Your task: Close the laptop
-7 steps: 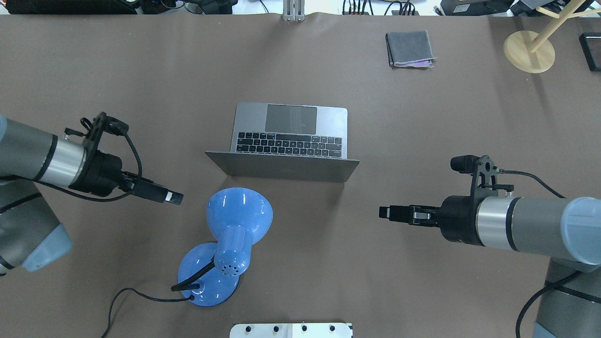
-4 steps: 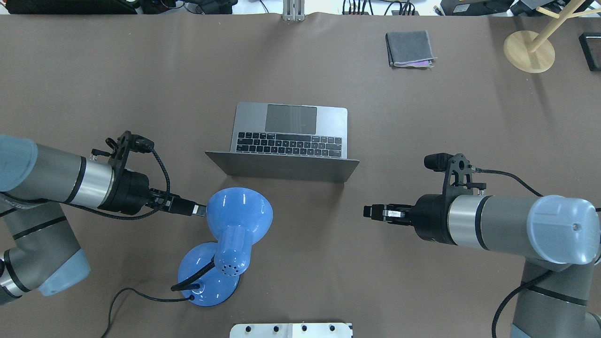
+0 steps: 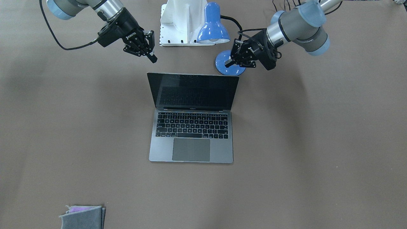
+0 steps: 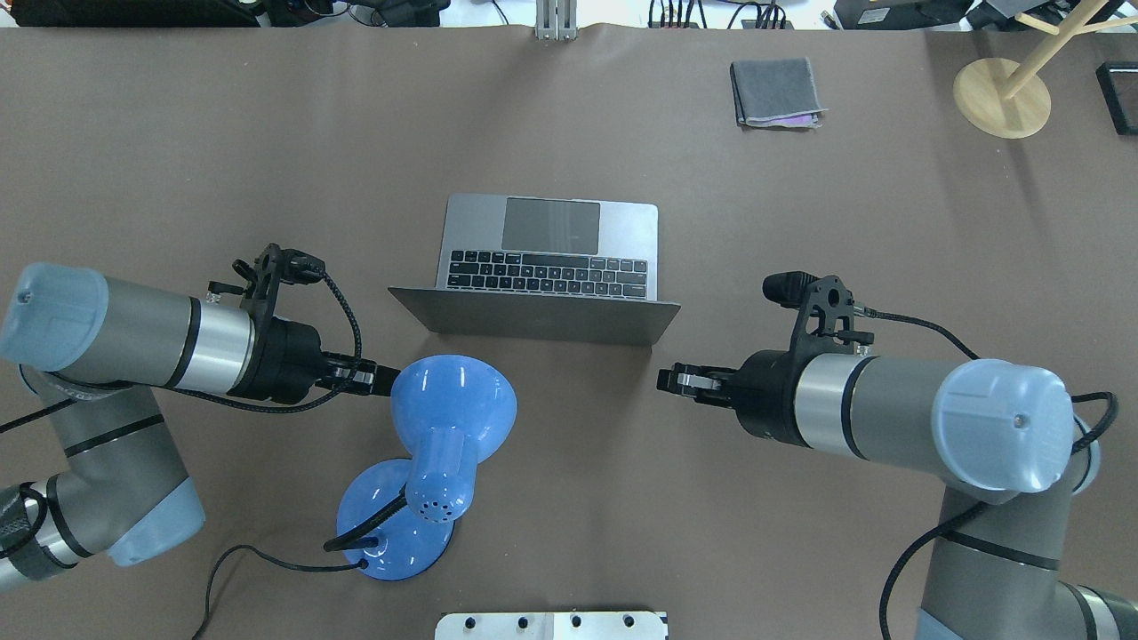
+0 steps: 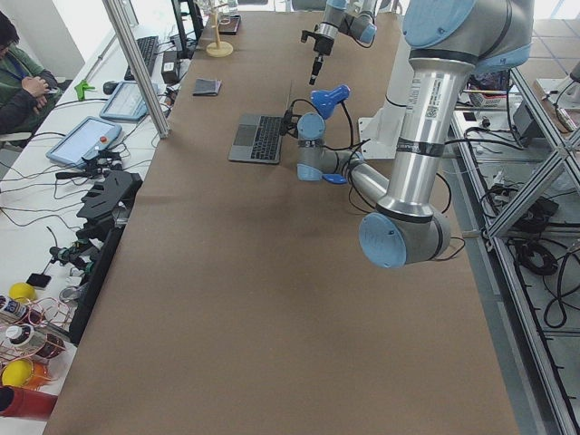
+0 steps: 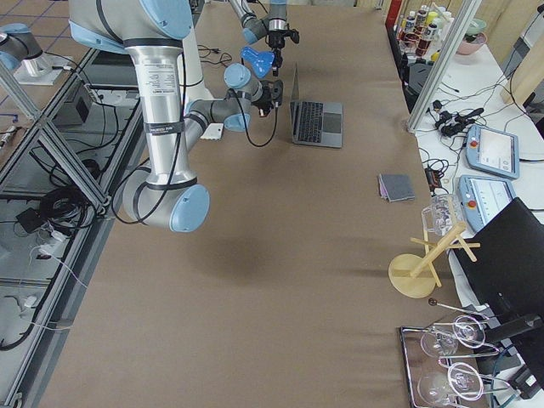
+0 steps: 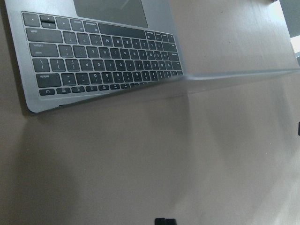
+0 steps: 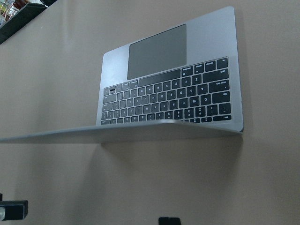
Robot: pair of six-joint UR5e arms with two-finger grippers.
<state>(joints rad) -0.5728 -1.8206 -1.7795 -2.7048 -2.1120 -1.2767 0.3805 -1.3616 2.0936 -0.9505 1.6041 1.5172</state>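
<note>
The space-grey laptop [image 4: 551,249] stands open in the middle of the table, its dark screen [image 3: 195,92] facing away from me and its lid back [image 4: 533,322] towards me. My left gripper [image 4: 384,380] is shut and empty, behind the lid's left corner, near the blue lamp's shade; it also shows in the front view [image 3: 229,62]. My right gripper [image 4: 669,380] is shut and empty, just behind the lid's right corner, also in the front view [image 3: 153,58]. Both wrist views look over the lid's top edge at the keyboard [image 7: 103,61] [image 8: 173,89].
A blue desk lamp stands behind the laptop on my left, shade [image 4: 453,400] over base [image 4: 391,524], with its cord trailing left. A folded grey cloth [image 4: 775,92] and a wooden stand [image 4: 1002,96] sit at the far right.
Both arms have moved inward towards the laptop's lid. The left gripper has come near the lamp shade. The right gripper has slid left to the lid's right corner. The laptop has not moved.
</note>
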